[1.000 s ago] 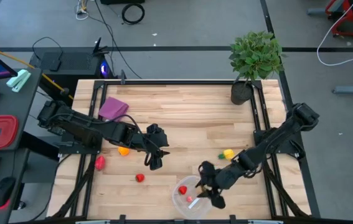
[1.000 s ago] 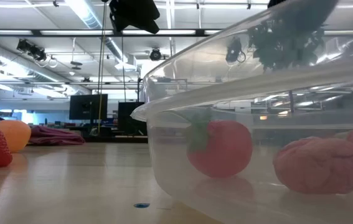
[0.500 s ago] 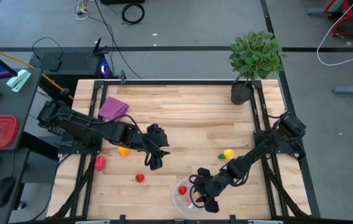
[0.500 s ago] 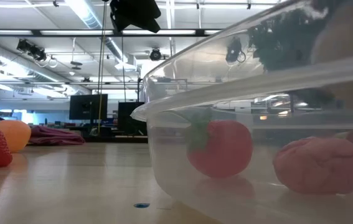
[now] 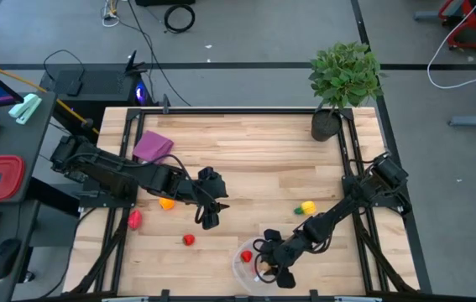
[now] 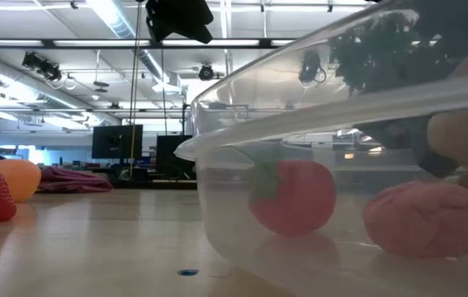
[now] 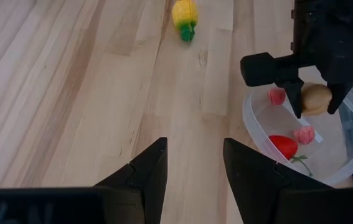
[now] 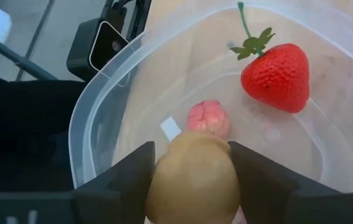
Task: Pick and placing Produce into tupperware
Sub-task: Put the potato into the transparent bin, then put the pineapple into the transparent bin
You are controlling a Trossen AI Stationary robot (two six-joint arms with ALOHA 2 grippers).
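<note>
The right gripper (image 8: pixel 193 186) holds a tan produce piece (image 8: pixel 193 180) clamped between its fingers. Over the last second it has moved from the tub's edge to directly above the tub (image 5: pixel 250 267) (near the front edge of the tabletop (image 5: pixel 246 168)) and lowered toward it. A strawberry (image 8: pixel 274 76) and two pink pieces (image 8: pixel 208 119) already lie inside. Judged status: transport is complete and release is the next step.

The left gripper (image 7: pixel 193 171) waits mid-tabletop with fingers spread and empty. Remaining outside the tub:

- yellow piece (image 5: pixel 307 206)
- orange piece (image 5: pixel 166 202)
- two red pieces (image 5: pixel 188 240), (image 5: pixel 135 219)
</note>
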